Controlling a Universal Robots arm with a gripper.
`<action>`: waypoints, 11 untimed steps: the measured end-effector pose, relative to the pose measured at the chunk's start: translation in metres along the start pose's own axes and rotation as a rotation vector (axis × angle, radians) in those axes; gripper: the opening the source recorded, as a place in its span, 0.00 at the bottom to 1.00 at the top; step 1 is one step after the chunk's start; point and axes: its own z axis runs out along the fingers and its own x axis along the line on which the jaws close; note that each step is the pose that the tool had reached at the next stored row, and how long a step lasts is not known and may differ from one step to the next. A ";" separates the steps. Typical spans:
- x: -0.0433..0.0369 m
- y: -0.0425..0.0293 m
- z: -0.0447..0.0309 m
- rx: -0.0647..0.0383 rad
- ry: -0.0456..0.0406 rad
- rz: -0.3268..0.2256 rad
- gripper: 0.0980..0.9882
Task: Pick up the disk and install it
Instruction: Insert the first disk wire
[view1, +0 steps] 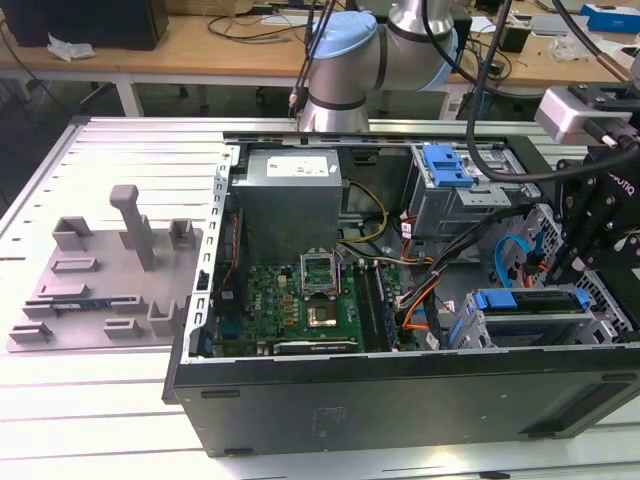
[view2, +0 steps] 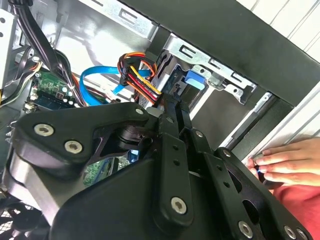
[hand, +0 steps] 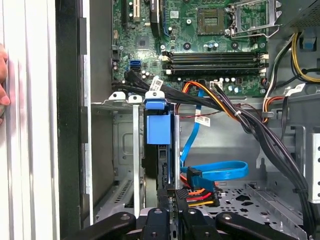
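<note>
The disk (hand: 154, 172) is standing on edge inside the drive cage (hand: 125, 102), with its blue rail showing at the cage's mouth. The gripper (hand: 171, 216) is sitting right at the disk's opposite end with its jaws drawn narrow, almost together (whether they are pinching anything, I cannot tell). What is worrying me is the bundle of red, yellow and orange power wires (hand: 197, 192) lying just beside the gripper at that end of the cage, with the blue data cable (hand: 220, 170) looping close by. Any sideways drift could be snagging a wire or trapping it between disk and cage, and a skewed push could be jamming the rails. A person's hand (view2: 287, 161) is also resting just outside the case wall nearest the cage, so a wide swing of the arm could be catching it. As for writing, a white label is showing on the grey power-supply box (view1: 288, 195), well away from the cage, and small white tags (hand: 156, 84) are hanging on cables near its mouth, but I am making out nothing readable.
</note>
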 end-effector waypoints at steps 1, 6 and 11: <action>0.0000 0.0000 0.0006 0.000 0.0000 -0.005 0.07; 0.0000 0.0000 0.0008 0.001 0.0000 -0.019 0.07; 0.0000 0.0000 0.0009 0.002 0.0000 -0.028 0.07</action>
